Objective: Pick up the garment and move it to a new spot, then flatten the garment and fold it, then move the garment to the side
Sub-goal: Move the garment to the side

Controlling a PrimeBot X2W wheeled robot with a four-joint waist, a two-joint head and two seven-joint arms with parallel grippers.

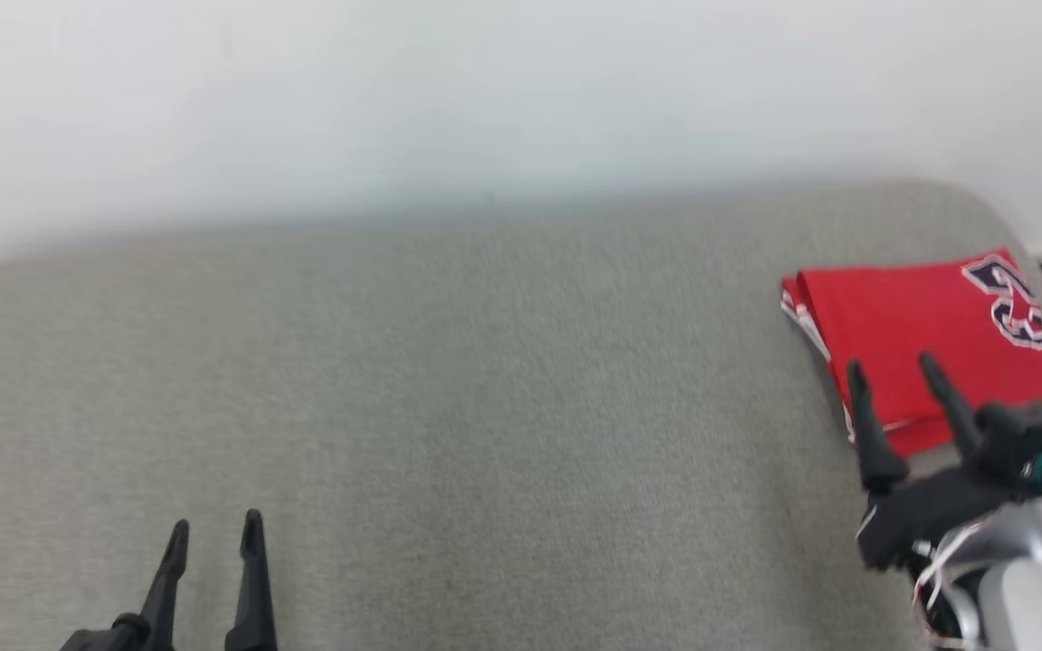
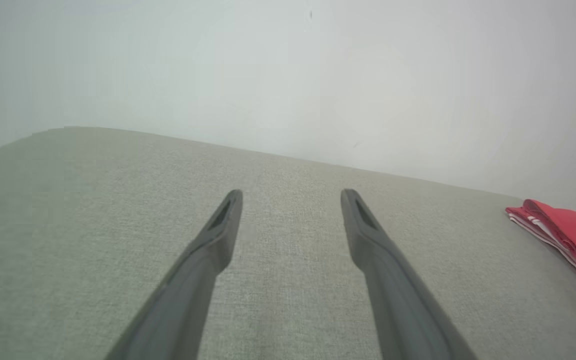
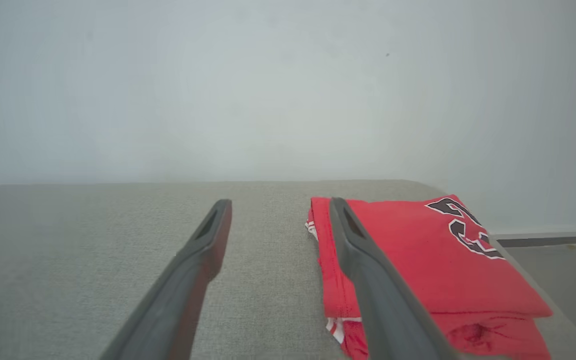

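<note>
At the near left edge of the grey woven upholstered surface (image 1: 485, 407), the left gripper (image 1: 215, 523) hovers with its two dark fingers spread and nothing between them. Toward the surface's right side, the right gripper (image 1: 892, 363) is likewise spread and empty. One finger lies over bare upholstery and the other crosses the near left edge of the red sports jersey (image 1: 928, 334). I cannot tell whether that finger touches the cloth.

The jersey, thin knit cloth with white-striped trim and a dark numeral, lies folded into a neat stack at the surface's far right corner, so the task looks all but finished.

It should be light, limp and rather slick, and its layers would likely slide apart if only the top one were pinched. The thick folded edge on its left seems the best place to grip, catching every layer at once.

Beyond the surface's far edge rises a pale wall (image 1: 485, 90).
</note>
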